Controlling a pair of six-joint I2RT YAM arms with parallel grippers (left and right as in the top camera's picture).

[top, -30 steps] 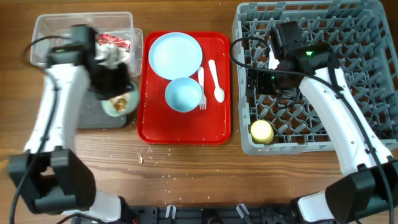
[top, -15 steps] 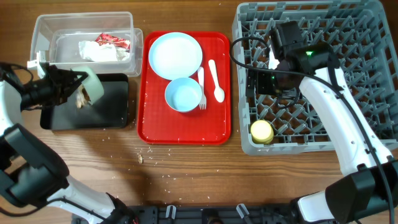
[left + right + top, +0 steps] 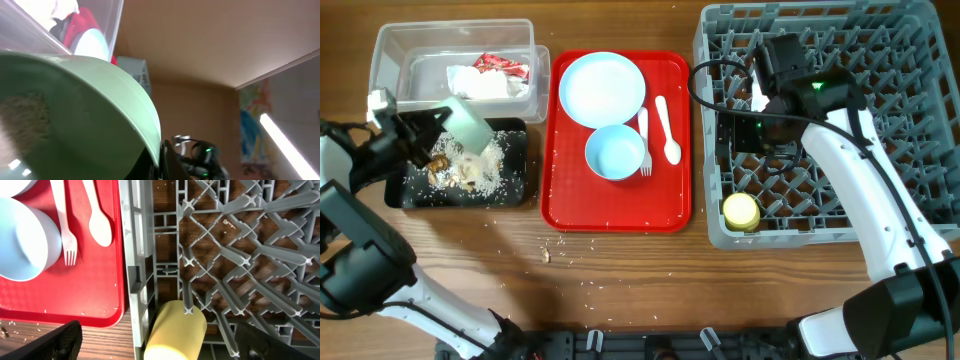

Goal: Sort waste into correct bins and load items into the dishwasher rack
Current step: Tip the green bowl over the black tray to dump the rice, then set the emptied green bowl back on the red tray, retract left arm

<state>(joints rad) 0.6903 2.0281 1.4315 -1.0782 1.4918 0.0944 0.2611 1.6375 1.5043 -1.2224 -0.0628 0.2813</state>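
My left gripper [image 3: 432, 132] is shut on the rim of the pale green bowl [image 3: 468, 124], which is tipped on its side over the black tray [image 3: 516, 186]; the bowl fills the left wrist view [image 3: 75, 115]. Beige food scraps [image 3: 460, 170] lie in the black tray. The clear tub [image 3: 395, 45] holds the white napkin [image 3: 478, 83] and red-and-white wrapper [image 3: 500, 65]. The blue plate [image 3: 604, 89], blue bowl [image 3: 615, 152], fork [image 3: 644, 140] and spoon [image 3: 666, 126] lie on the red tray [image 3: 620, 210]. My right gripper [image 3: 155, 342] is open above the yellow cup [image 3: 175, 330] lying in the grey rack [image 3: 880, 60].
Crumbs [image 3: 547, 254] are scattered on the wooden table in front of the red tray. The rack's near left wall [image 3: 137, 270] stands between the red tray and the yellow cup.
The left gripper tipped the green bowl further and its food scraps fell into the black tray, which was bare before. The right arm has not moved.
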